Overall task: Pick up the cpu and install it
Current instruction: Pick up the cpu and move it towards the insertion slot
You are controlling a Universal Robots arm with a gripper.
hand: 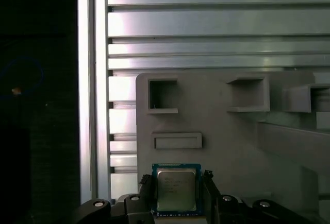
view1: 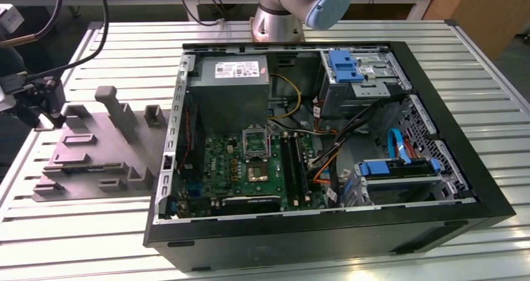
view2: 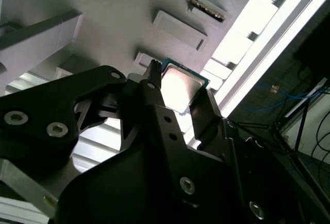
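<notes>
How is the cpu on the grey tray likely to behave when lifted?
The cpu is a thin flat square with a metal top, so it is probably stiff and light. Its glossy lid and thin edges suggest it could slip from an edge grip. It seems to lie flat on the tray, so it looks unlikely to roll or tip.

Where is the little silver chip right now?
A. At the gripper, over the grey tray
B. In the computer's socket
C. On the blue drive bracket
A: in the first wrist view the cpu sits right at the gripper, with the tray behind it, away from the computer.
</notes>
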